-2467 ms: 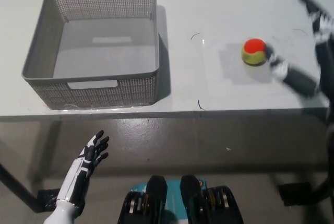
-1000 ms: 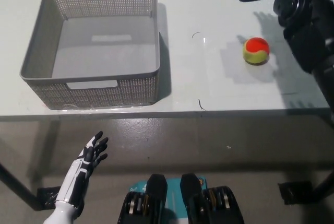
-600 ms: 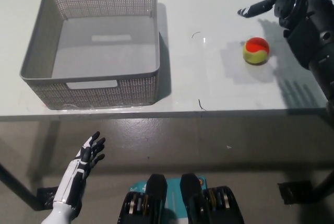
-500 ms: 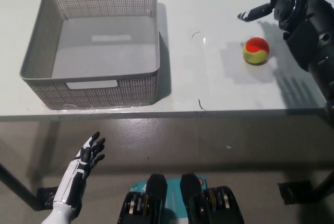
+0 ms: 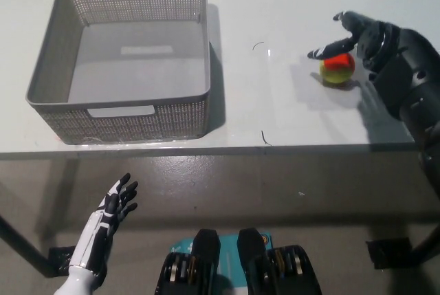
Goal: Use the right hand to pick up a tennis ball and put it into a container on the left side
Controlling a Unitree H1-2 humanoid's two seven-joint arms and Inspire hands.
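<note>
A: How far along was it?

B: Early. Nearest, the white left hand (image 5: 110, 214) rested below the table (image 5: 289, 113) edge, fingers spread, holding nothing. Farther off, the black right hand (image 5: 364, 39) hovered open over the tennis ball (image 5: 337, 68) (no grasp yet); lift and carry remained.

A: And the container?

B: The grey mesh basket (image 5: 122, 119) sat empty, well apart on the left.
</note>
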